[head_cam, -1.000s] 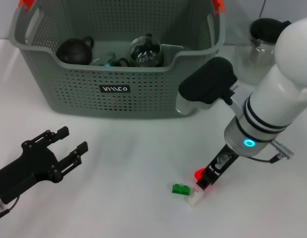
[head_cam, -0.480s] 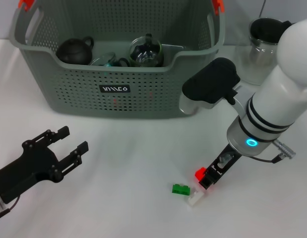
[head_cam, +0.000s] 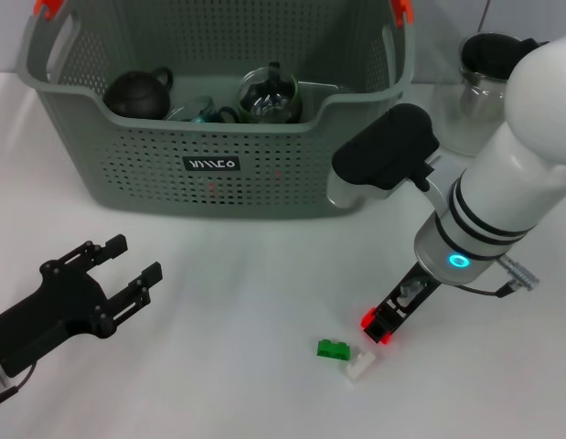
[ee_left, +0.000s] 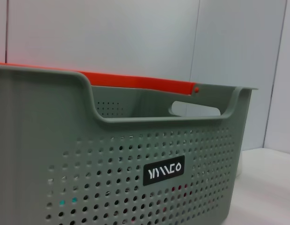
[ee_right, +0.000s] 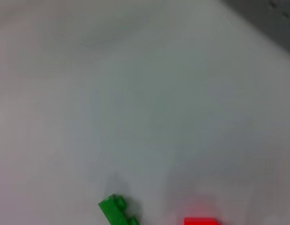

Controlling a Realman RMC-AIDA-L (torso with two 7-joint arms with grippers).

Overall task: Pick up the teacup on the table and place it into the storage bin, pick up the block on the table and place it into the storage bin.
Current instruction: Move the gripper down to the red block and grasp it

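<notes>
My right gripper [head_cam: 381, 326] hangs low over the table in front of the storage bin [head_cam: 209, 192], part open at a small red block [head_cam: 367, 319]. Just beside it on the table lie a green block [head_cam: 334, 348] and a white block [head_cam: 360, 365]. The right wrist view shows the green block [ee_right: 117, 212] and the top of the red block [ee_right: 201, 220]. Inside the bin rest a dark teapot [head_cam: 136, 91], a glass teapot [head_cam: 269, 95] and a teal teacup [head_cam: 193, 112]. My left gripper [head_cam: 125, 267] is parked open at the lower left, facing the bin [ee_left: 135, 192].
A glass jug [head_cam: 484, 87] with a black lid stands right of the bin, behind my right arm. The bin has orange handle clips [head_cam: 47, 7] and a dark label [head_cam: 212, 165]. White tabletop lies between the two grippers.
My right gripper has moved slightly sideways, still low by the red block and near the white block, which stays on the table. The left arm has not moved.
</notes>
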